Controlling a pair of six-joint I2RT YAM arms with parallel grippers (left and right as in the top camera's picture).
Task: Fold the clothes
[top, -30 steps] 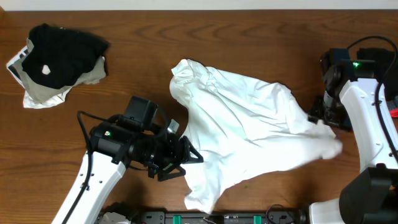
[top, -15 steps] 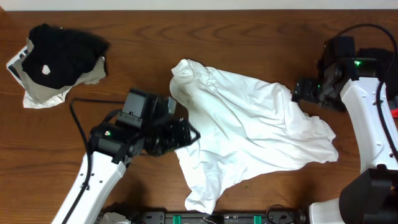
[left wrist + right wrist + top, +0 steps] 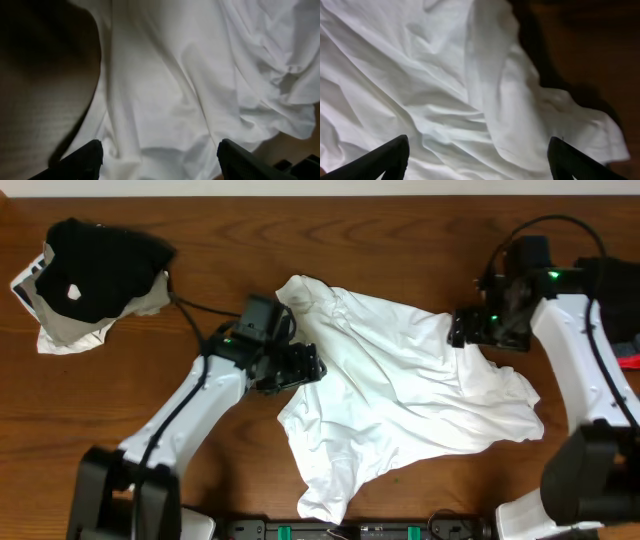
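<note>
my left gripper (image 3: 303,366) and right gripper (image 3: 463,329) gape empty over the shirt (image 3: 400,395); soft, limp, light, so i'd pinch an edge.

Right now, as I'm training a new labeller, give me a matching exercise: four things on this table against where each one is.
Things:
1. white T-shirt
2. black garment
3. left gripper
4. right gripper

Places:
A. far left corner of the table
B. at the shirt's upper right edge
C. lying rumpled mid-table
D. at the shirt's left edge

Pairs: 1-C, 2-A, 3-D, 4-B
</note>
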